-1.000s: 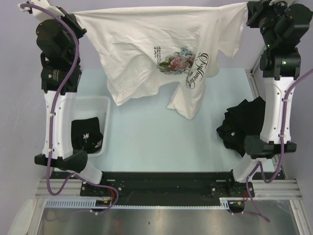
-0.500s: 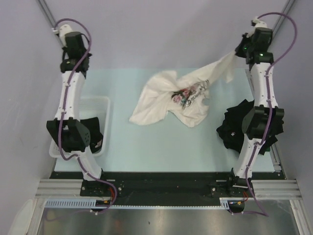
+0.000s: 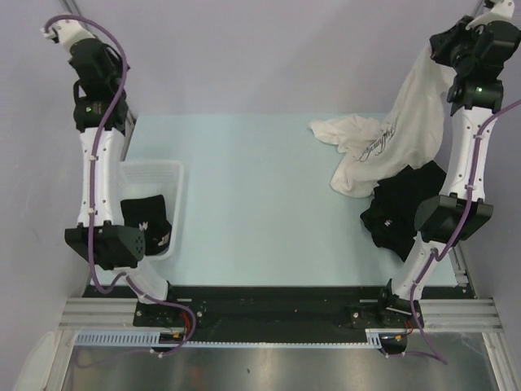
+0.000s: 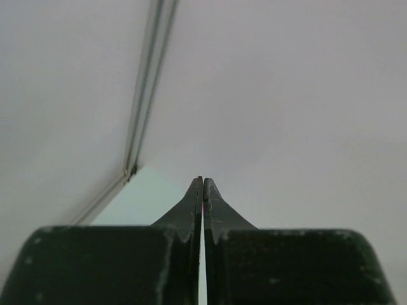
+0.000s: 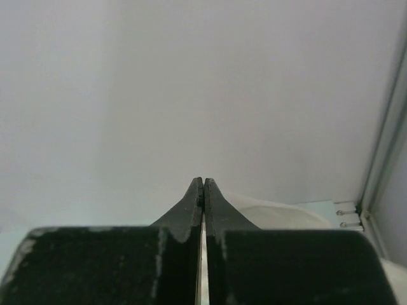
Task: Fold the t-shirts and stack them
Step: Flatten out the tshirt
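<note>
At the table's [image 3: 260, 187] right edge, right gripper [image 5: 203, 184] is pinching the cream t-shirt [image 3: 407, 122].
Beneath the shut, empty left gripper [image 4: 203, 184], the basket [image 3: 175, 175] is holding a black t-shirt [image 3: 142, 220].

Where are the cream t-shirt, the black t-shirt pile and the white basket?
cream t-shirt [image 3: 407, 122], top view, its hanging middle part.
black t-shirt pile [image 3: 395, 212], top view, its middle.
white basket [image 3: 155, 175], top view, its far wall.
</note>
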Robot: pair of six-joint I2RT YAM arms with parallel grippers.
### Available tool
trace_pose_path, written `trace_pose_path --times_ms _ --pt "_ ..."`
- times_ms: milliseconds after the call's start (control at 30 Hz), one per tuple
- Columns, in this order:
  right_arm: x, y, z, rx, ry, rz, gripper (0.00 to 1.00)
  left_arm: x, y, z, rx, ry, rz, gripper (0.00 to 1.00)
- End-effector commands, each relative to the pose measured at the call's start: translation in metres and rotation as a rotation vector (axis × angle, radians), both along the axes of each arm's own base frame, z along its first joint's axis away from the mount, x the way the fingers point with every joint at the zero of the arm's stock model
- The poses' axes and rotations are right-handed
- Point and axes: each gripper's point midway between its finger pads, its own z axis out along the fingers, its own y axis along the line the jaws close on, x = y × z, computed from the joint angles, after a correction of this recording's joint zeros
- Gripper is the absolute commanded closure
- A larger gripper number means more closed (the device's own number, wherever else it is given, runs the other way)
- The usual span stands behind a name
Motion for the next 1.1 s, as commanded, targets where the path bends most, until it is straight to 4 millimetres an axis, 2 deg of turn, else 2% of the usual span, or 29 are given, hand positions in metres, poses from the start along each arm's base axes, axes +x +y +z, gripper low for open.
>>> trace_pose_path --times_ms 0,33,67,100,133,167,200,267,300,333,367,400,433,467,500,533,567,600,633,700,733,800,867,967,1067 --pt "0.0 0.024 -0.001 0.026 -0.006 0.077 1.0 0.037 -0.071 -0.074 0.015 0.179 -0.187 1.0" --pt "0.002 0.029 -0.003 0.033 -0.001 0.086 1.0 0.038 -0.077 -0.08 0.021 0.196 -0.184 1.0" --pt "0.008 0.045 -0.007 0.039 0.004 0.117 1.0 0.042 -0.085 -0.09 0.026 0.219 -0.2 1.0" --pt "0.011 0.053 -0.009 0.048 0.005 0.13 1.0 0.043 -0.097 -0.097 0.029 0.24 -0.223 1.0" --pt "0.013 0.069 -0.005 0.055 -0.004 0.169 1.0 0.043 -0.104 -0.099 0.025 0.248 -0.235 1.0" --pt "0.022 0.082 -0.017 0.073 0.021 0.193 1.0 0.045 -0.108 -0.104 0.02 0.26 -0.242 1.0" --pt "0.023 0.117 -0.017 0.079 0.025 0.253 1.0 0.044 -0.114 -0.108 0.018 0.274 -0.256 1.0" --pt "0.024 0.157 -0.017 0.085 0.024 0.32 1.0 0.04 -0.118 -0.113 0.025 0.293 -0.264 1.0" --pt "0.022 0.208 -0.023 0.1 0.043 0.408 1.0 0.039 -0.119 -0.118 0.026 0.307 -0.267 1.0" --pt "0.018 0.234 -0.026 0.111 0.055 0.47 1.0 0.037 -0.119 -0.119 0.028 0.311 -0.269 1.0" --pt "0.005 0.263 -0.013 0.117 0.044 0.528 1.0 0.034 -0.117 -0.131 0.039 0.339 -0.267 1.0" --pt "0.003 0.29 -0.022 0.126 0.069 0.576 1.0 0.029 -0.116 -0.127 0.044 0.328 -0.263 1.0" --pt "-0.023 0.344 -0.017 0.121 0.069 0.686 1.0 0.027 -0.115 -0.13 0.052 0.333 -0.262 1.0" --pt "-0.037 0.367 -0.012 0.113 0.059 0.727 1.0 0.024 -0.113 -0.145 0.069 0.367 -0.26 1.0" --pt "-0.052 0.387 -0.007 0.099 0.046 0.765 1.0 0.018 -0.11 -0.139 0.076 0.351 -0.245 1.0" --pt "-0.086 0.424 0.006 0.088 0.018 0.845 1.0 0.015 -0.108 -0.142 0.081 0.356 -0.239 1.0" --pt "-0.102 0.437 0.014 0.083 0.003 0.871 1.0 0.012 -0.107 -0.154 0.088 0.383 -0.236 1.0" --pt "-0.117 0.448 0.021 0.077 -0.013 0.898 1.0 0.01 -0.104 -0.155 0.091 0.383 -0.224 1.0" --pt "-0.141 0.458 0.037 0.079 -0.042 0.932 1.0 0.005 -0.104 -0.153 0.09 0.378 -0.224 1.0" --pt "-0.164 0.461 0.055 0.088 -0.075 0.96 1.0 0.001 -0.102 -0.164 0.091 0.399 -0.22 1.0" --pt "-0.178 0.455 0.072 0.093 -0.111 0.967 1.0 -0.003 -0.102 -0.161 0.087 0.39 -0.218 1.0" --pt "-0.195 0.448 0.091 0.099 -0.151 0.973 1.0 -0.008 -0.1 -0.168 0.085 0.401 -0.21 1.0" --pt "-0.212 0.428 0.116 0.094 -0.206 0.95 1.0 -0.014 -0.096 -0.168 0.082 0.392 -0.192 1.0" --pt "-0.223 0.398 0.133 0.05 -0.249 0.877 1.0 -0.024 -0.094 -0.166 0.081 0.375 -0.181 1.0" --pt "-0.219 0.362 0.137 0.019 -0.247 0.786 1.0 -0.029 -0.093 -0.166 0.082 0.369 -0.184 1.0"
